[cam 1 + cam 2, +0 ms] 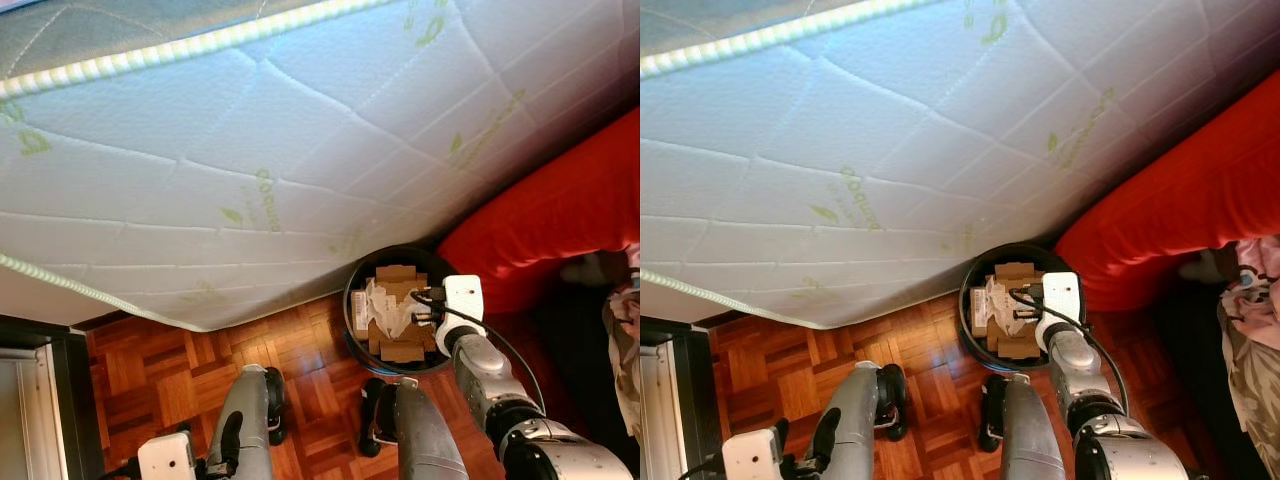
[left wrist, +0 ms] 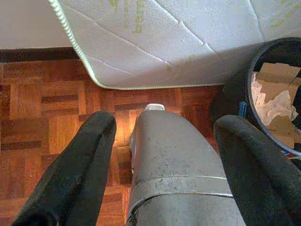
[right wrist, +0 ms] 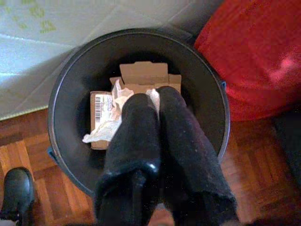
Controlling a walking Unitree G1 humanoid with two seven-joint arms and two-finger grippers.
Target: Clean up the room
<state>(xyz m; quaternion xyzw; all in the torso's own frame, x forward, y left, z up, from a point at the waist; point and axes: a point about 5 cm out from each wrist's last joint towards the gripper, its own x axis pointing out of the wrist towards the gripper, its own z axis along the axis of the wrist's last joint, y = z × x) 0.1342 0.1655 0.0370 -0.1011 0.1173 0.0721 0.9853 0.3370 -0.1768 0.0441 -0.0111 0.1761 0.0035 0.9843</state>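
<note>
The robot is standing on the parquet floor (image 1: 170, 365) at the corner of a white quilted mattress (image 1: 300, 150), with a black round bin (image 3: 70, 117) sitting on the floor just beside that corner and touching a red cover (image 1: 560, 220) on its other side. The right gripper (image 3: 155, 101) is reaching out over the bin's mouth, its two black fingers (image 3: 181, 136) pressed together with white paper showing between their tips. Inside the bin, pieces of brown cardboard (image 3: 143, 73) are lying with crumpled white paper (image 3: 108, 125) on top, one cardboard piece carrying a barcode label (image 3: 98, 107). The left gripper (image 2: 162, 141) is hanging low beside the robot's silver leg (image 2: 174, 165), its fingers spread wide apart and holding nothing. The robot's black feet (image 1: 372, 410) are resting on the wood near the bin
</note>
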